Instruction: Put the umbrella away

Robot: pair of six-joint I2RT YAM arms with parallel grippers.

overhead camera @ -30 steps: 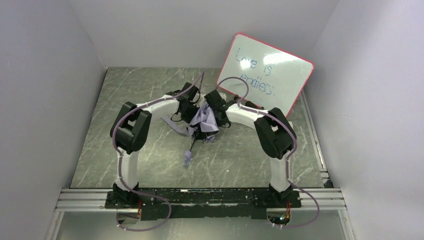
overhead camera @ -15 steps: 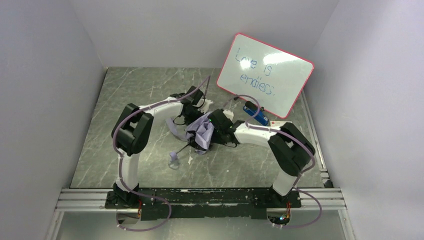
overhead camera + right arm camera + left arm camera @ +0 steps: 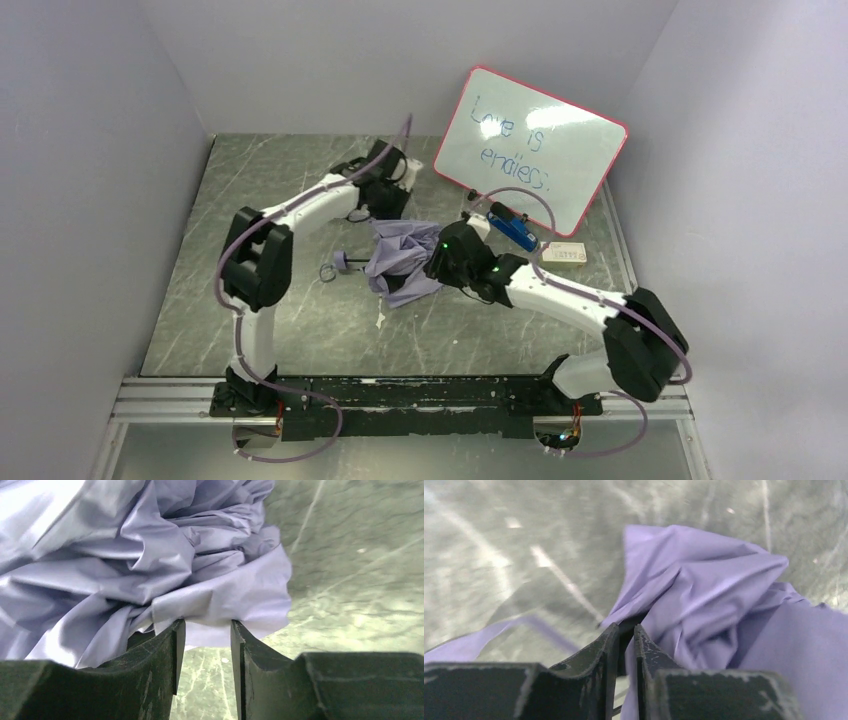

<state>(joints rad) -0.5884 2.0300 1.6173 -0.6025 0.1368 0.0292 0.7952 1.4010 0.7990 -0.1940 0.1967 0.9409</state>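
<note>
The umbrella [image 3: 400, 262] was found crumpled at mid-frame of the top view, its long axis laid left–right, handle [image 3: 331, 270] leftward. The right gripper [image 3: 205, 625] — jaws apart — was placed at its right end. The left gripper [image 3: 626, 630], jaws narrowly parted, was placed just above.

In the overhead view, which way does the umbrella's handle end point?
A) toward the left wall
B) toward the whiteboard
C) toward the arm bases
A: the umbrella lies on the table with its handle sticking out toward the left wall, away from the whiteboard.
</note>
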